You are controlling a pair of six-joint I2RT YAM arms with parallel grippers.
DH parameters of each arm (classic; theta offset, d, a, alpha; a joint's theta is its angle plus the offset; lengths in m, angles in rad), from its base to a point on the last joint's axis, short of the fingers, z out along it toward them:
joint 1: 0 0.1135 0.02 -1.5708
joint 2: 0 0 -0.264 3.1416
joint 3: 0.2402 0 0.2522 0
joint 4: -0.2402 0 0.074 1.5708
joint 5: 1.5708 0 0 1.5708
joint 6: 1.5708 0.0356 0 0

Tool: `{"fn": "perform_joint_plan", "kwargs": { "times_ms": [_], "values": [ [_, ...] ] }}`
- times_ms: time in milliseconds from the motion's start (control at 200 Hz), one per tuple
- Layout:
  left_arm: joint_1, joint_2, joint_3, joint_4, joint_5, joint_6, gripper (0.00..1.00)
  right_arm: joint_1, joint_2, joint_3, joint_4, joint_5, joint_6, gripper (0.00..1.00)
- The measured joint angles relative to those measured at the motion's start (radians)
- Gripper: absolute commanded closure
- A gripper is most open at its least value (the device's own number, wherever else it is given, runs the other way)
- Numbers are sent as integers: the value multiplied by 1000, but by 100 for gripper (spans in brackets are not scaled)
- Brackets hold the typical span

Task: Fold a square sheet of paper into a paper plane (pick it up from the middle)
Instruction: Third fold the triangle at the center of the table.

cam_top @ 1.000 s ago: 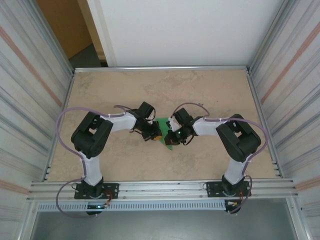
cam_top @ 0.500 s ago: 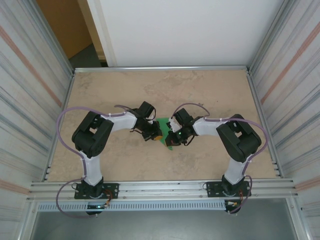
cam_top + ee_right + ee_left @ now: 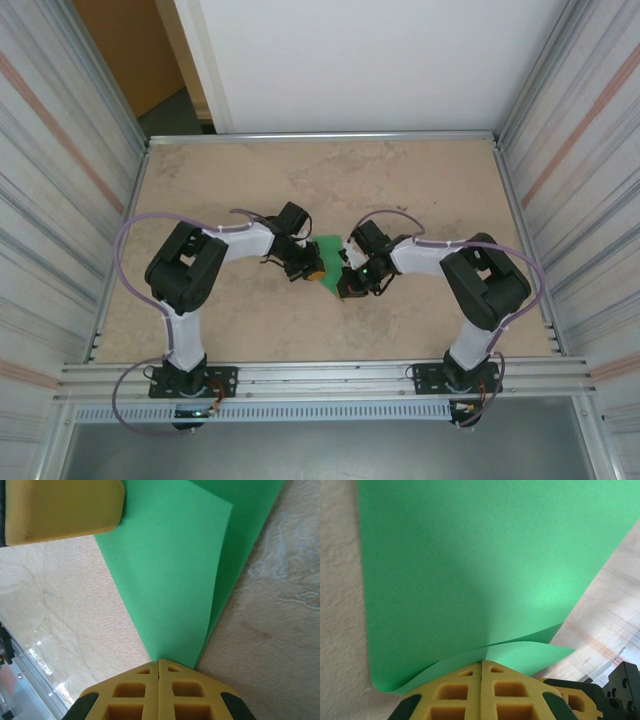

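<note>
Operator: Count?

Inspector: You have one square sheet of paper (image 3: 328, 249), folded double, at the middle of the table (image 3: 420, 180), and two grippers.

Operator: Their state?

Inspector: Your left gripper (image 3: 481, 666) is closed, pinching the sheet's edge. Your right gripper (image 3: 159, 664) is closed too, pinching a folded corner.
</note>
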Motion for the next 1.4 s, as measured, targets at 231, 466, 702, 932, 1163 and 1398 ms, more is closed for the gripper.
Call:
{"fn": "perform_joint_plan", "kwargs": {
  "times_ms": [231,466,702,932,1163,1398],
  "values": [
    [0,1,2,-3,0,4,96,0,-17,-8,-11,11,0,97],
    [0,2,5,-6,1,7,96,0,-64,-36,-61,29,-3,97],
    [1,4,8,-10,3,8,96,0,-122,-37,-77,46,-3,96],
    [2,6,11,-11,8,8,96,-8,-235,-33,-14,84,5,94],
    [0,13,23,-18,11,8,96,8,-81,3,20,51,8,96],
    [-1,13,26,-17,10,8,96,14,-7,5,24,56,27,99]
  ]
}}
